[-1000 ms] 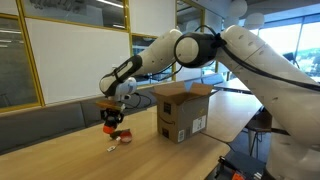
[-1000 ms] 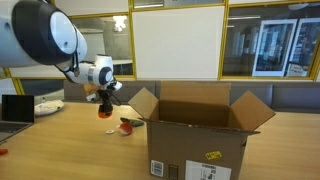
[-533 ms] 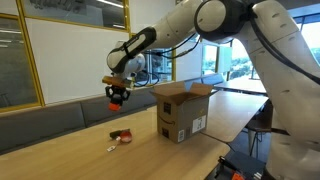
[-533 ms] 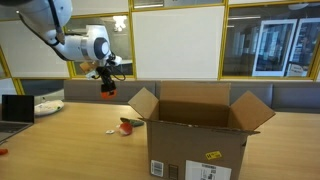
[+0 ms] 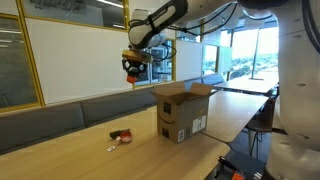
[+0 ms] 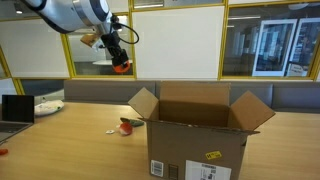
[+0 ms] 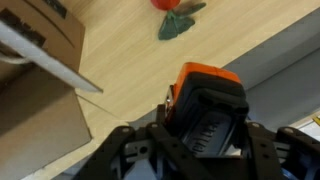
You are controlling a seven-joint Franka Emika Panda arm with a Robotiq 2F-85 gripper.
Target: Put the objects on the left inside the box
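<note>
My gripper [image 5: 132,68] is shut on an orange-and-black lump [image 6: 121,67] and holds it high above the table, up and to the side of the box. In the wrist view the lump [image 7: 205,105] sits clamped between the dark fingers. The brown cardboard box [image 5: 181,112] stands open on the wooden table, flaps up; it also shows in the exterior view [image 6: 198,135] and at the wrist view's left edge [image 7: 35,70]. A small red-and-dark piece [image 5: 122,136] and a white cord [image 5: 110,147] lie on the table beside the box. The red piece also shows in the wrist view [image 7: 172,12].
A laptop [image 6: 15,108] and a white dish [image 6: 47,105] sit at the far end of the table. A padded bench [image 5: 50,118] and glass walls with yellow frames [image 5: 22,60] run behind the table. The table edge [image 5: 230,135] is near the box.
The gripper has risen from just above the table to well above box height, carrying the orange lump and moving toward the box. The red piece and cord stay on the table.
</note>
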